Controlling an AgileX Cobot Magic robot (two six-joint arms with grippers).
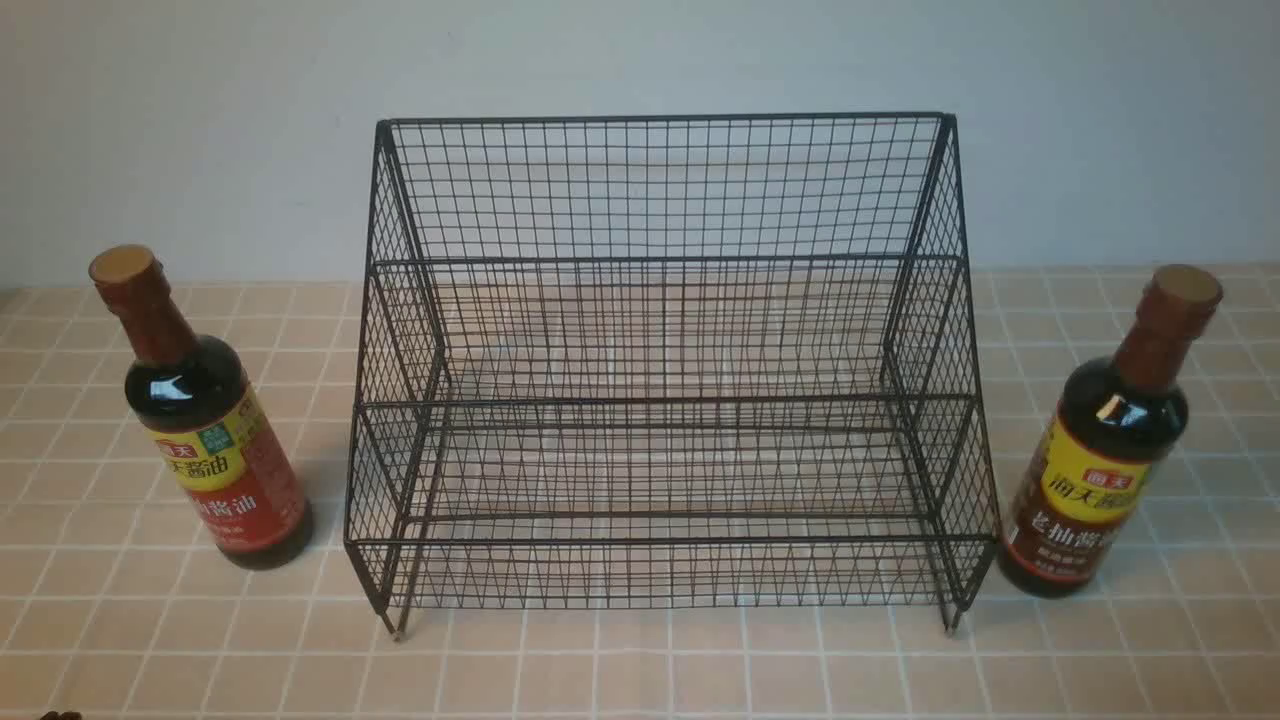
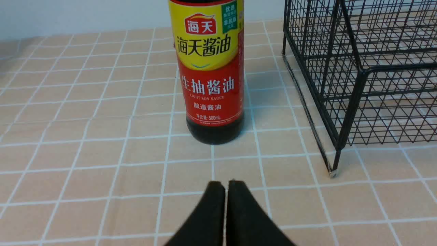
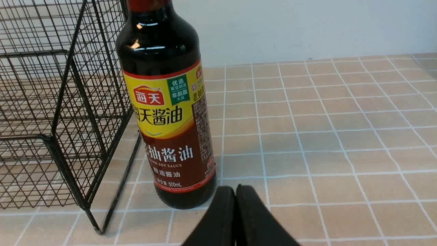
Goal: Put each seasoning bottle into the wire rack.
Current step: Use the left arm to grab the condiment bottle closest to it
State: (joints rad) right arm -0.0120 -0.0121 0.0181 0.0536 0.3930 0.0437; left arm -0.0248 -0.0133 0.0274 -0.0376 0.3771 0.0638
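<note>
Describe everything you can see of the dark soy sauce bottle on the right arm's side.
The dark soy sauce bottle stands upright on the tiled surface, just to the right of the black wire rack. It looks like glossy, nearly black glass or plastic, with a reddish-brown neck and tan cap. The wraparound label is yellow above and dark brown below, with a small red logo, a green patch, white lettering and "500mL". Its base rests on the tiles; no jaws hold it.
</note>
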